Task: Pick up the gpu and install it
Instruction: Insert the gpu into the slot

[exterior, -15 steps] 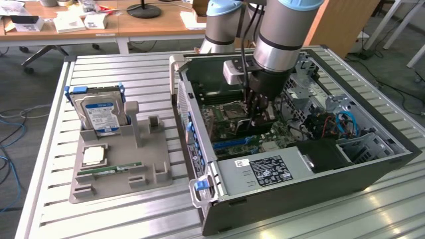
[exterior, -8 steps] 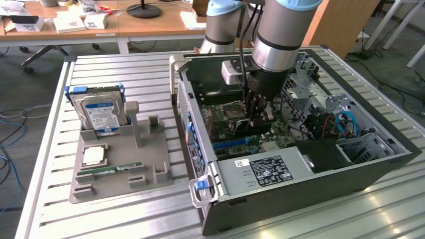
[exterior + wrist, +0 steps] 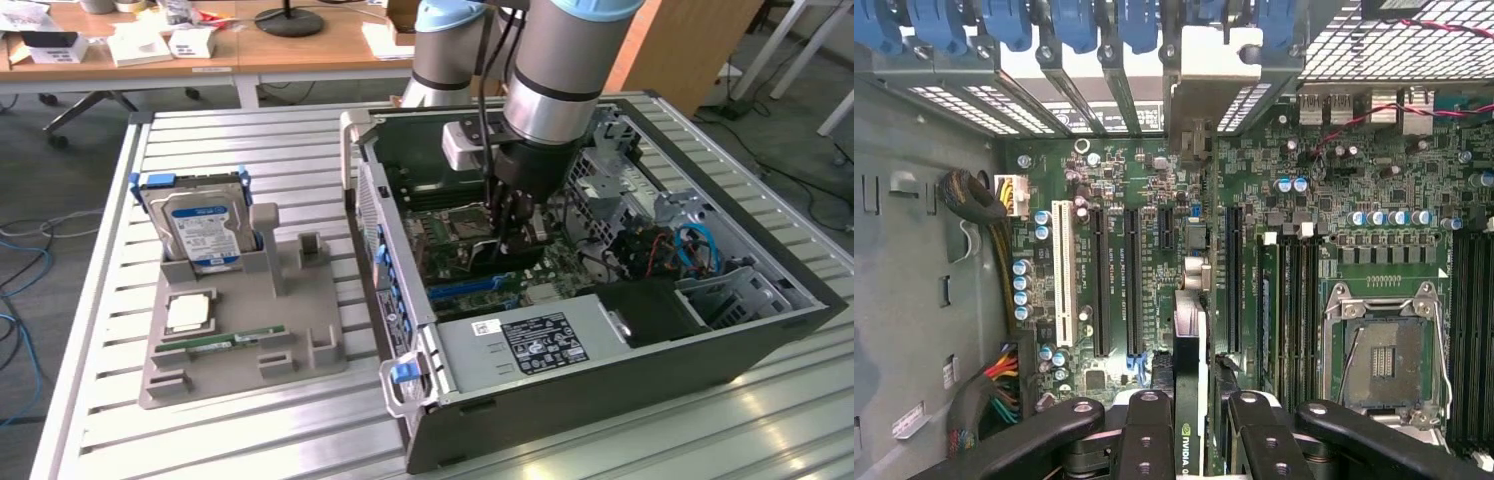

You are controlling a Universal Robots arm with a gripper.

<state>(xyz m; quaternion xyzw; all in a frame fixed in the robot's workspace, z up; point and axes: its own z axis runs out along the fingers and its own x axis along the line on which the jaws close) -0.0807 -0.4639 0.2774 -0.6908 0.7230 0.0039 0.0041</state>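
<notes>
- The fingers point(image 3: 1150, 432) are pinching the gpu point(image 3: 1190, 335) by its two flat faces, one on each side, so the thin card is standing on edge inside the computer case point(image 3: 747, 335).
- The arm is reaching straight down through the case's open side, which is keeping the card's lower edge facing the motherboard point(image 3: 1154, 170) on the case floor.
- The card is running parallel to the long black slots point(image 3: 1234, 280), probably so that its contacts can meet one of them. I cannot tell whether it is touching a slot.
- Its silver bracket point(image 3: 1204, 75) is pointing toward the case's rear wall, where the blue clips point(image 3: 1074, 25) are sitting, matching the opening it should fill.
- The case is lying on its side on the worktop point(image 3: 267, 140), giving access from above.
- Beside the case, the grey tray point(image 3: 240, 340) is holding the hard drive point(image 3: 200, 230) upright, well apart from the work.
</notes>
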